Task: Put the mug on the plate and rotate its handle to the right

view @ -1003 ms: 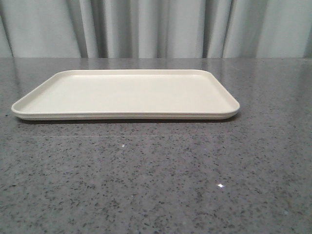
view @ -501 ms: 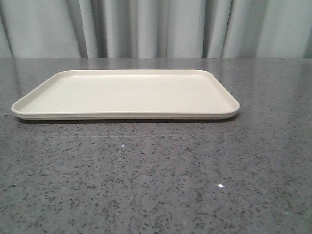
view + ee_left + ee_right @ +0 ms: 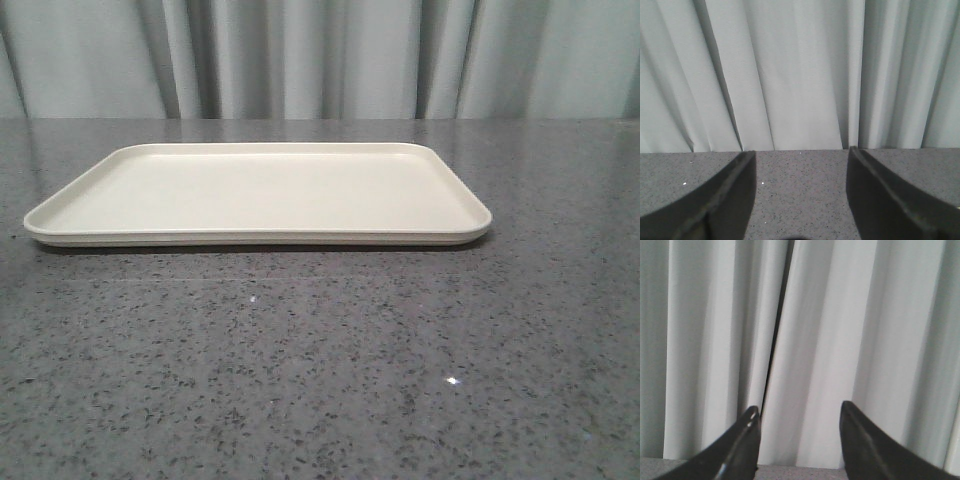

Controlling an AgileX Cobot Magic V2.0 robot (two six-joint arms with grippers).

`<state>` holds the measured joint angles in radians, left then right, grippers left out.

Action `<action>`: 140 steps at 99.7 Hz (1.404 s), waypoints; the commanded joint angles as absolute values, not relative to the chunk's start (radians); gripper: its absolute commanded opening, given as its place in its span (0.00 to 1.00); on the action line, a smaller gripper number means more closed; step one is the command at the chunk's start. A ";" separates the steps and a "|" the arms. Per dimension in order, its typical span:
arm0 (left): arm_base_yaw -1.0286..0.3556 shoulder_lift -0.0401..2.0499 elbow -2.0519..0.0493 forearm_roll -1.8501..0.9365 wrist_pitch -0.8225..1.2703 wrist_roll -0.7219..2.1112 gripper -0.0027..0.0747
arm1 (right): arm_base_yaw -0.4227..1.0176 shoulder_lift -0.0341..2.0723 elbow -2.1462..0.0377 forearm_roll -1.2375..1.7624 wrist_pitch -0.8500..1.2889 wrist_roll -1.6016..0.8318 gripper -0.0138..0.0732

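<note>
Nothing has moved since the earlier front views: the tray lies in the same spot and no arm has entered the front view.

Item 1, quantity one: plate (image 3: 258, 192). Large, flat, cream-coloured rectangular tray with rounded corners and a low raised rim; plain surface, no markings. Lies flat on the table toward its far side, long edge facing the camera, reaching from near the left edge to right of centre. Nothing rests on it. A thin shadow runs under its near rim.

Item 2, quantity one: table (image 3: 320, 370). Dark grey speckled stone-look top with small bright reflections on the near part.

Item 3, quantity one: curtain (image 3: 320, 60). Pale grey-green, hanging in vertical folds behind the table's far edge; fills most of both wrist views.

Item 4, quantity two: grippers, seen only by their own wrist cameras. Left gripper (image 3: 801, 200): two dark fingers (image 3: 730, 200) spread apart, nothing between them, table surface below. Right gripper (image 3: 799, 445): dark fingers (image 3: 740, 450) likewise parted and empty, aimed at the curtain.

Mug and handle: not seen in any view.
</note>
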<state>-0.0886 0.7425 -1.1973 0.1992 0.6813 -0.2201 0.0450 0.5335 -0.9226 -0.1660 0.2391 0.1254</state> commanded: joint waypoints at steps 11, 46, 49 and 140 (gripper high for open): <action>-0.088 0.744 -1.235 0.209 0.660 -0.218 0.58 | 0.039 0.545 -0.955 -0.190 0.150 0.122 0.60; -0.088 0.832 -1.421 0.182 0.979 -0.168 0.58 | 0.039 0.589 -1.016 -0.190 0.240 0.122 0.60; -0.088 0.852 -1.447 0.182 1.008 -0.158 0.58 | 0.039 0.597 -1.033 -0.190 0.260 0.122 0.60; -0.088 1.015 -1.317 0.163 1.264 -0.050 0.58 | 0.039 0.795 -1.269 -0.190 0.520 0.107 0.60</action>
<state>-0.0886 1.0533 -1.3482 0.1658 1.2722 -0.0503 0.0450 0.7796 -1.2377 -0.1738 0.5874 0.1177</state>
